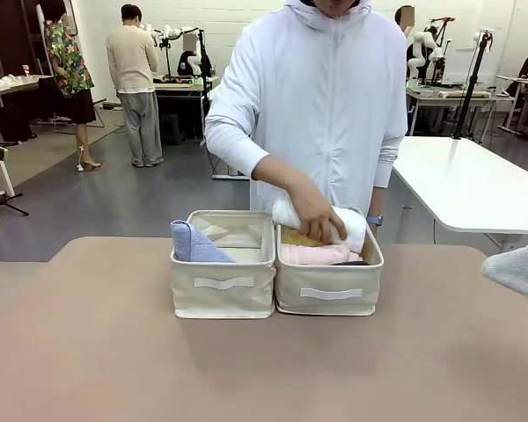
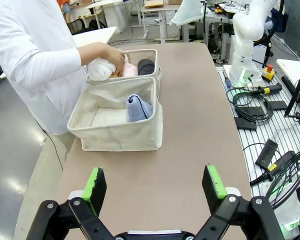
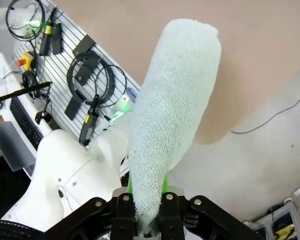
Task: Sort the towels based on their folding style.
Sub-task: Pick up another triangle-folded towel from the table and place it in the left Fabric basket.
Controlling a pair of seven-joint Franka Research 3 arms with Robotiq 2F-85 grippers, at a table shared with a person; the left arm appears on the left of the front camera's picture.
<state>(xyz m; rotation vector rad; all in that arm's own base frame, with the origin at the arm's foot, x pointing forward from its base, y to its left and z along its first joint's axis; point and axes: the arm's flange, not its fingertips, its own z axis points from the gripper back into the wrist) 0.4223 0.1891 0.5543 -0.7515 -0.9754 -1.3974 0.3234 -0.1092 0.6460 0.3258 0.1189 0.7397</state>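
Note:
Two beige bins stand side by side mid-table. The left bin (image 1: 223, 290) holds the lavender-blue cone towel (image 1: 194, 243). The right bin (image 1: 328, 292) holds the yellow towel (image 1: 299, 238), the pink towel (image 1: 314, 254) and the dark grey towel (image 2: 145, 66). A person's hand (image 1: 315, 214) presses the white rolled towel (image 1: 350, 227) into the right bin. My right gripper (image 3: 146, 209) is shut on the narrow end of the sage-green cone towel (image 3: 170, 110), whose tip shows at the right edge (image 1: 521, 267) in the front view. My left gripper (image 2: 157, 184) hangs open above the bare table, well short of the bins.
The person stands at the table's far side behind the bins. Cables and a robot base (image 2: 247, 45) lie beside the table. A white table (image 1: 475, 180) stands at the back right. Bare tabletop (image 1: 246, 369) stretches in front of the bins.

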